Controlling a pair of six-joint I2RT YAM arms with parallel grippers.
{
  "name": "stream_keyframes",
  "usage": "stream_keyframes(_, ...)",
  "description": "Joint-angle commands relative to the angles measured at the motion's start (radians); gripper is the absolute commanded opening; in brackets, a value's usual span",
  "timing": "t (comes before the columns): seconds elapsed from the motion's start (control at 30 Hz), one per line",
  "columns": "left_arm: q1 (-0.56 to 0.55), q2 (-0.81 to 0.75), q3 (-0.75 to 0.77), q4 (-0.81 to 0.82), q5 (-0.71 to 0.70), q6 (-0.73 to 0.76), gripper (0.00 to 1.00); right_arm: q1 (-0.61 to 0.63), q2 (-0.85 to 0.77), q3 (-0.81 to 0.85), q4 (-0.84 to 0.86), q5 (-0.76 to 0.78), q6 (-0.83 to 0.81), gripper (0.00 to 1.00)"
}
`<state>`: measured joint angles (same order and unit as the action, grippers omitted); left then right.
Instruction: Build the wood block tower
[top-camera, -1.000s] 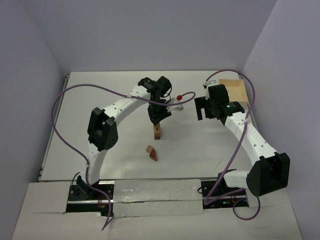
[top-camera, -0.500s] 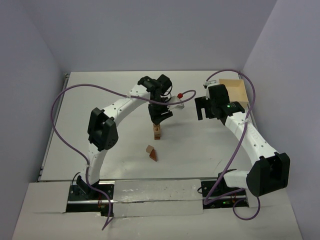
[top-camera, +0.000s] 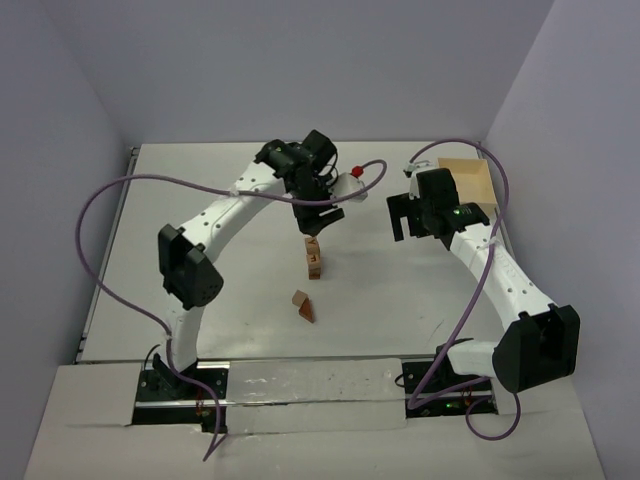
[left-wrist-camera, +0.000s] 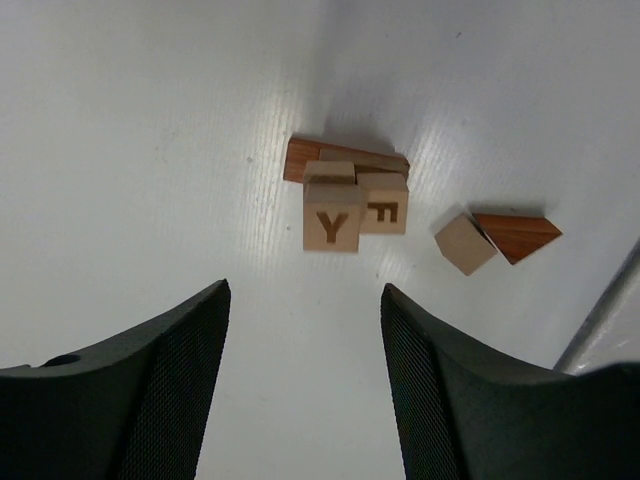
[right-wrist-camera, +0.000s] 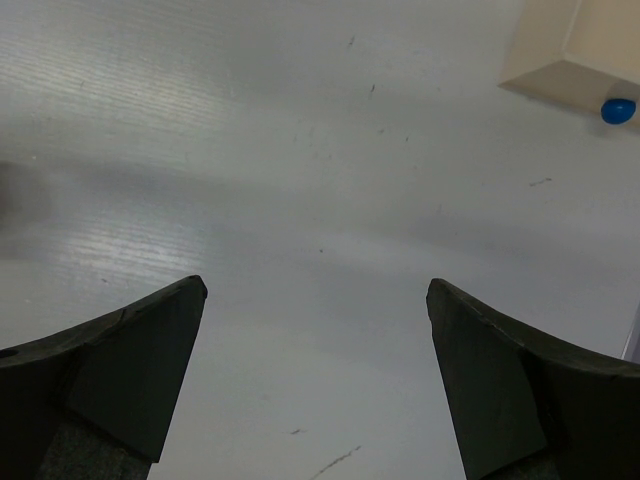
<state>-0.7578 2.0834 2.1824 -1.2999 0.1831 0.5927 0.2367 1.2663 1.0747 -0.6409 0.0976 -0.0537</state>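
The wood block tower (top-camera: 315, 258) stands mid-table as a narrow stack. From the left wrist it shows as a tan Y cube (left-wrist-camera: 332, 217) and an E cube (left-wrist-camera: 383, 208) over a reddish-brown bar (left-wrist-camera: 299, 158). A loose tan cube (left-wrist-camera: 464, 243) and a reddish-brown wedge (left-wrist-camera: 515, 234) lie together beside it, the wedge (top-camera: 304, 307) being in front of the tower. My left gripper (top-camera: 318, 222) (left-wrist-camera: 303, 295) hangs open and empty just above and behind the tower, clear of it. My right gripper (top-camera: 405, 218) (right-wrist-camera: 315, 290) is open and empty over bare table to the right.
An open light-wood box (top-camera: 466, 181) sits at the back right; its corner (right-wrist-camera: 570, 55) shows in the right wrist view with a small blue knob on the outside. Purple cables loop off both arms. Walls close in the table on the left, back and right.
The left gripper has opened, let go of the tower's top and lifted back away from it. Its elbow has swung left. The right arm has not moved.
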Motion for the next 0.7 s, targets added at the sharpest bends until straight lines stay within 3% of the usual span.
stream_keyframes(0.0,0.093,-0.302,-0.094,0.102,0.067,-0.123,0.75,0.021,-0.053,0.012,0.061,-0.074,-0.057,0.98)
stream_keyframes(0.07,0.153,-0.372,-0.145,0.144,0.130,-0.184,0.82,0.055,-0.082,-0.015,0.074,-0.091,-0.084,0.96)
stream_keyframes(0.13,0.262,-0.433,-0.197,0.184,0.193,-0.253,0.98,0.128,-0.140,-0.055,0.089,-0.092,-0.142,0.92)
stream_keyframes(0.3,0.510,-0.540,-0.356,0.259,0.366,-0.463,0.99,0.548,-0.320,-0.146,0.131,-0.076,-0.281,0.78)
stream_keyframes(0.43,0.676,-0.597,-0.454,0.327,0.480,-0.567,0.99,0.815,-0.333,-0.168,0.177,0.004,-0.339,0.70)
stream_keyframes(0.6,0.797,-0.640,-0.493,0.317,0.555,-0.565,0.99,0.943,-0.211,-0.135,0.225,0.071,-0.386,0.59)
stream_keyframes(0.67,0.802,-0.681,-0.517,0.340,0.510,-0.571,0.99,0.957,-0.133,-0.099,0.243,0.060,-0.373,0.53)
